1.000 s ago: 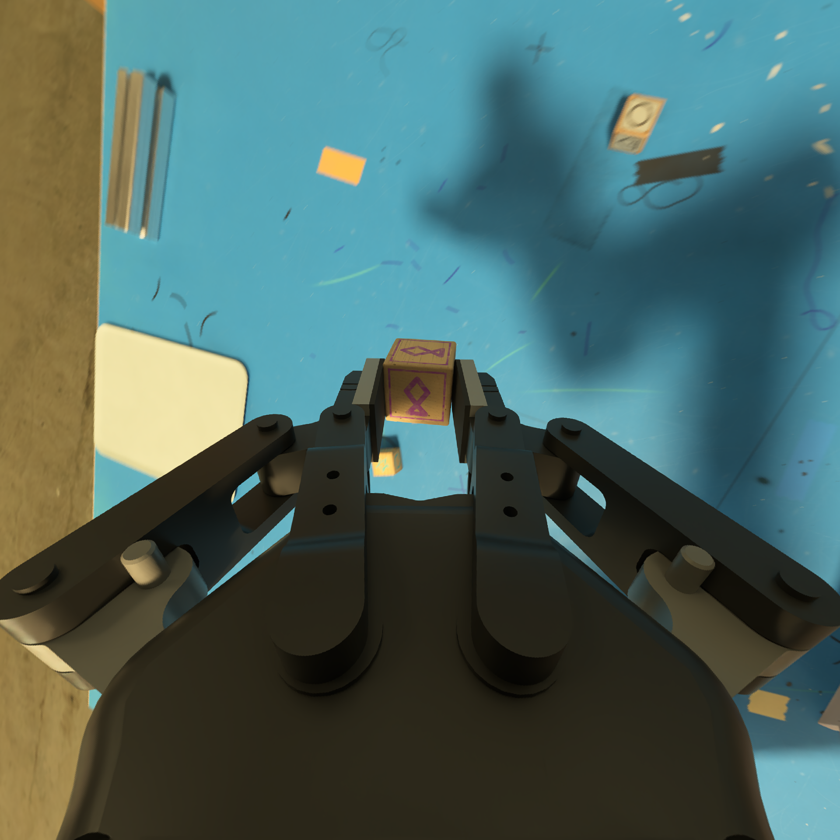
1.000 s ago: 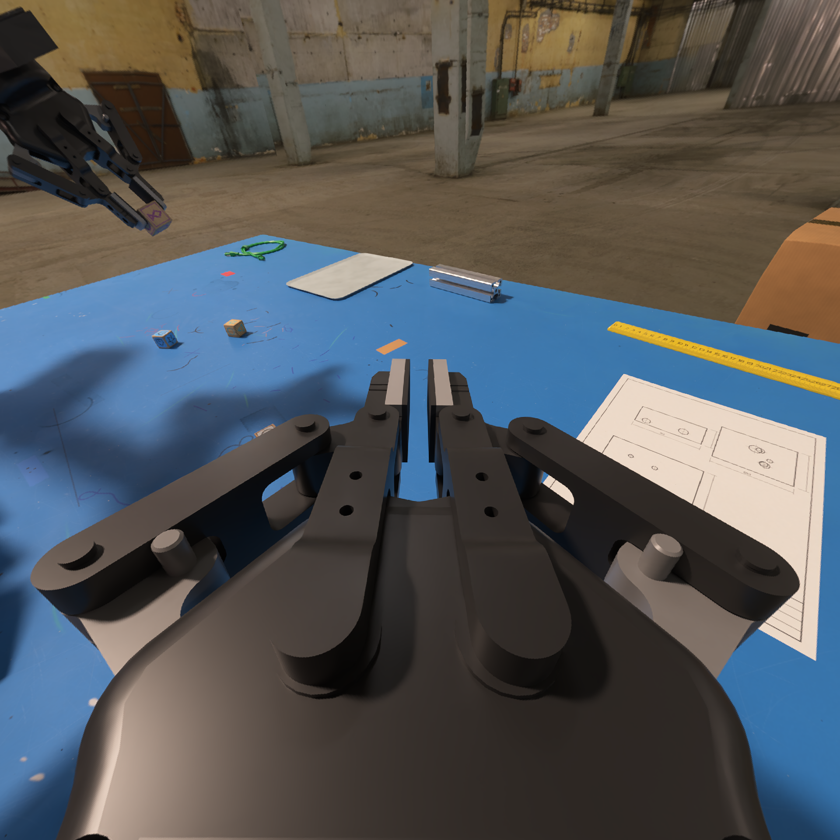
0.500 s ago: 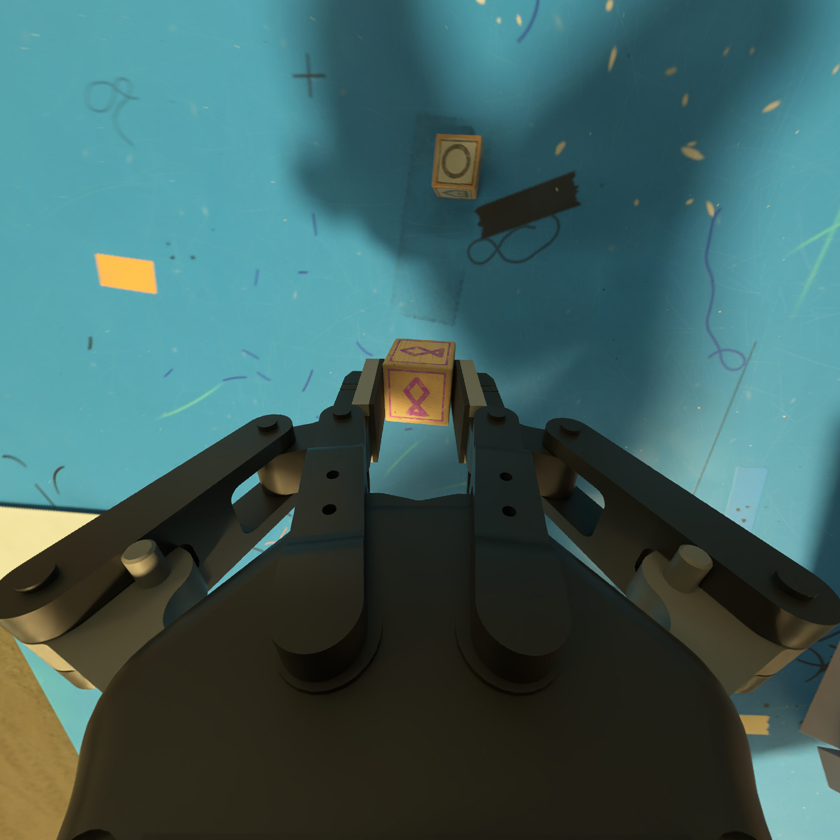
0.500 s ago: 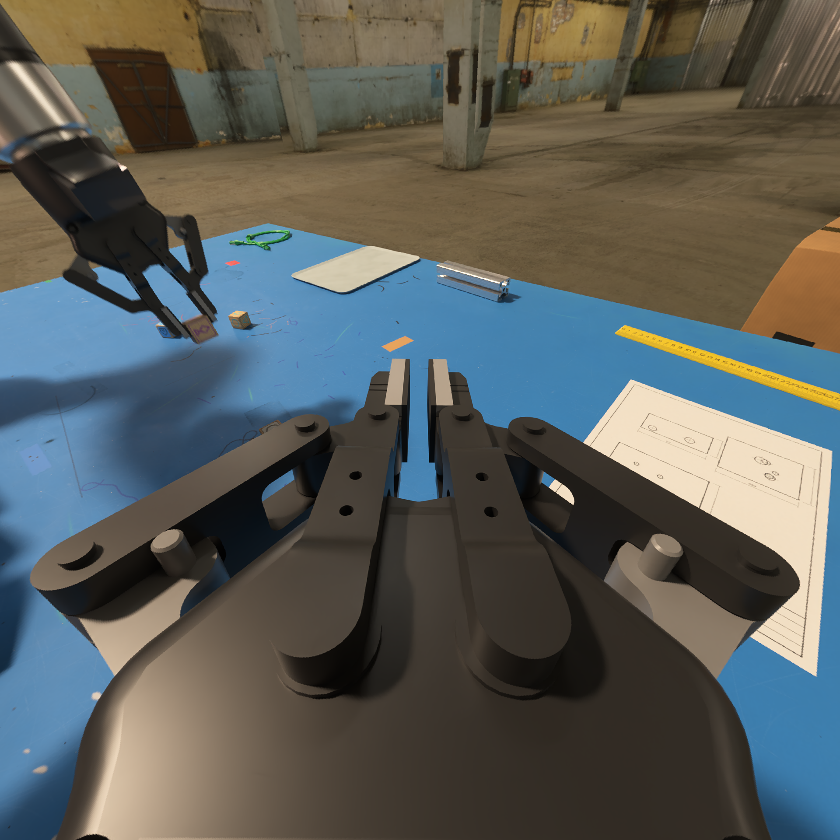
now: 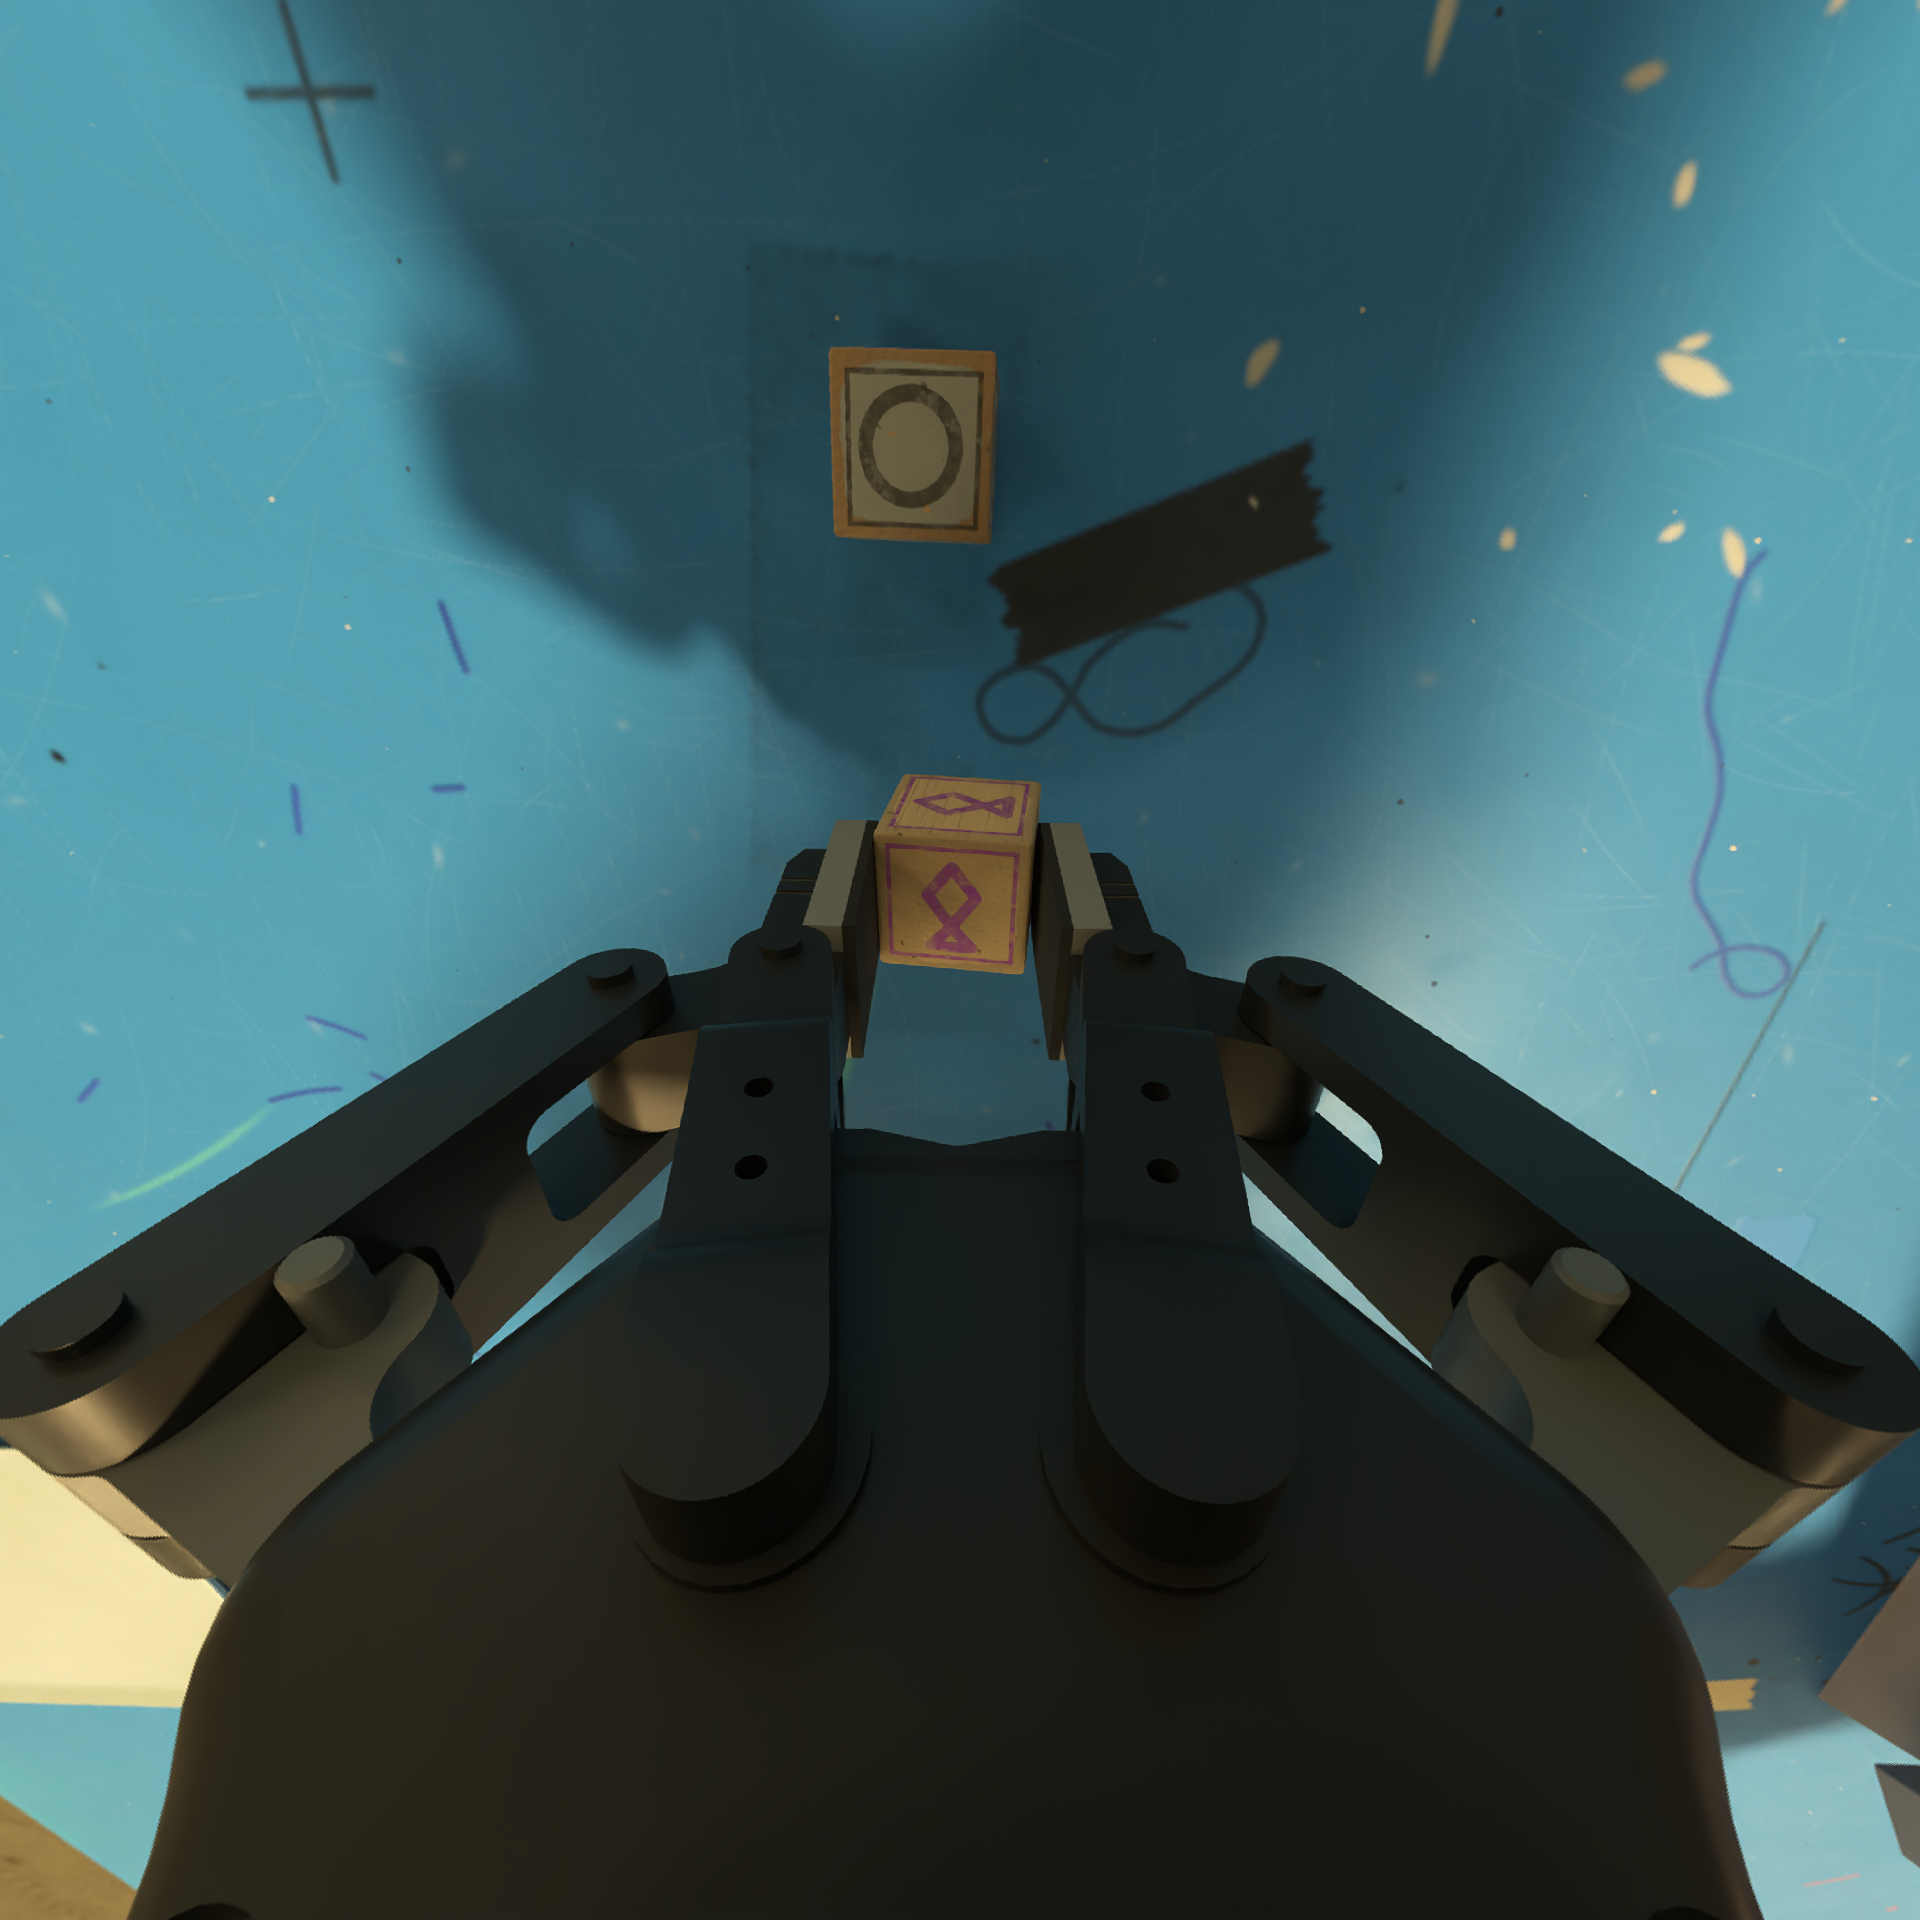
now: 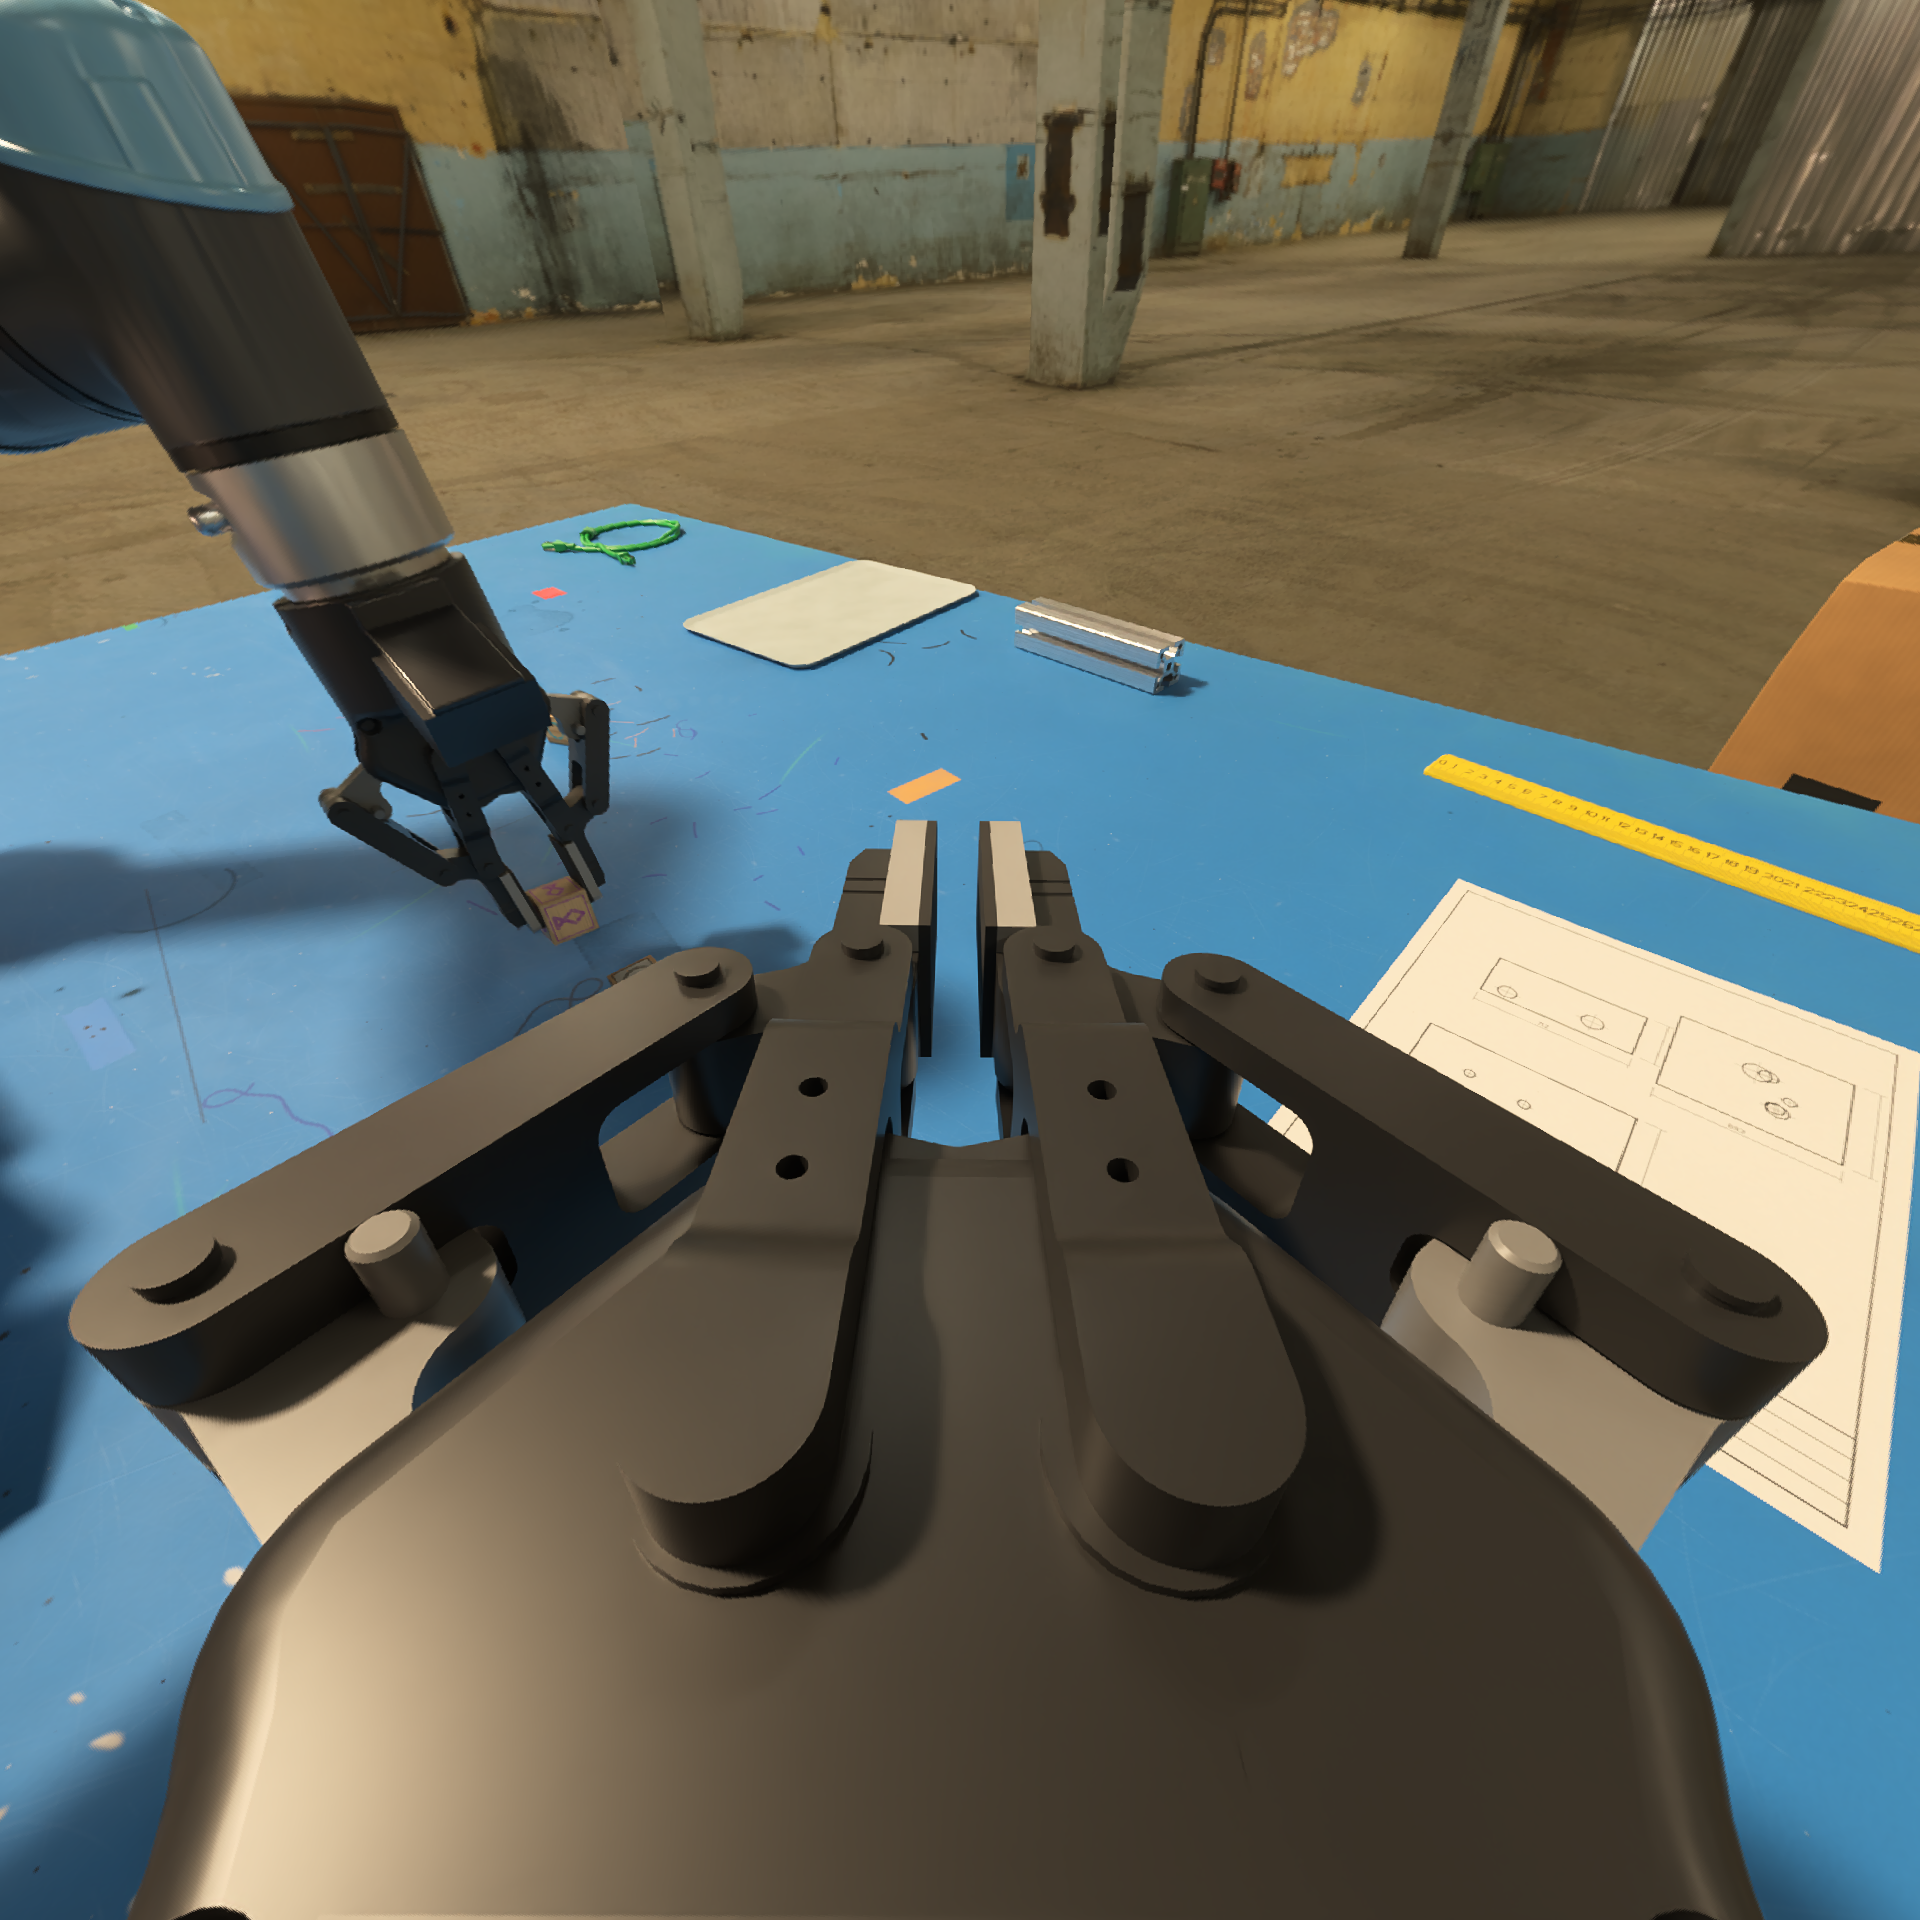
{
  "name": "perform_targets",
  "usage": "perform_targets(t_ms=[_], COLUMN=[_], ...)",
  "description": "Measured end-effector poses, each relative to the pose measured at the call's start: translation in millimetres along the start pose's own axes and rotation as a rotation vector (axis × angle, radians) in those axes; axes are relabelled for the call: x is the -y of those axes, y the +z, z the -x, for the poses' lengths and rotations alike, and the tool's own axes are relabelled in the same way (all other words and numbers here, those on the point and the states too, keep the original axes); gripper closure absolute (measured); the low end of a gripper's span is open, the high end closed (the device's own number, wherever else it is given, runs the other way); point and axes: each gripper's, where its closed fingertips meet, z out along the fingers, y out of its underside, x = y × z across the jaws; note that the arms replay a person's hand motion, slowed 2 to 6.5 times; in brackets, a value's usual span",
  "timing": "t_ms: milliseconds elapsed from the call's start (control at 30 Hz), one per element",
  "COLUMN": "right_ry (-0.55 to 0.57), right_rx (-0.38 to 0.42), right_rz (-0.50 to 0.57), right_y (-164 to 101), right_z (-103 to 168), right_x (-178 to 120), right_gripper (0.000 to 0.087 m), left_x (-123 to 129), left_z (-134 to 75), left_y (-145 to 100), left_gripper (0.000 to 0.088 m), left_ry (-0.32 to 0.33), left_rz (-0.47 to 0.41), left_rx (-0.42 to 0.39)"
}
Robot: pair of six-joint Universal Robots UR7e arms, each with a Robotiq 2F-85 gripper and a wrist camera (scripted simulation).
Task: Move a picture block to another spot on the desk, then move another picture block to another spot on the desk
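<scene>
My left gripper (image 5: 956,862) is shut on a wooden picture block (image 5: 954,899) with purple figures, held between both pads. It points down at the blue desk (image 5: 312,623). A second picture block (image 5: 912,445) with a black ring lies flat on the desk just ahead of it. In the right wrist view the left gripper (image 6: 551,904) holds the purple block (image 6: 566,916) very low over the desk; I cannot tell if it touches. The ring block (image 6: 632,971) peeks out beside it. My right gripper (image 6: 956,852) is empty, its pads nearly together, above the desk.
A black tape strip (image 5: 1158,551) lies next to the ring block. A white plate (image 6: 831,611), an aluminium profile (image 6: 1099,644) and a green cord (image 6: 618,540) lie at the far edge. A yellow ruler (image 6: 1662,842), a drawing sheet (image 6: 1662,1143) and a cardboard box (image 6: 1839,686) are on the right.
My left gripper has come down from high at the far left with the purple block, toward the ring block and the desk's middle. The right gripper has barely moved.
</scene>
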Motion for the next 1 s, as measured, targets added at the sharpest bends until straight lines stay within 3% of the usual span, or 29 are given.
perform_targets(t_ms=[367, 1000], right_ry=[0.005, 0.015], right_rx=[0.006, 0.0], right_rz=[0.0, 0.0], right_y=[0, -4], right_z=[0, -5], right_x=[-2, -4], right_gripper=[0.0803, 0.0804], left_x=[8, 21], left_z=[6, 5], left_y=[19, 29], left_gripper=[0.0611, 0.0621], left_ry=[0.029, 0.062], left_rz=[0.049, 0.064], left_rx=[0.001, -0.006])
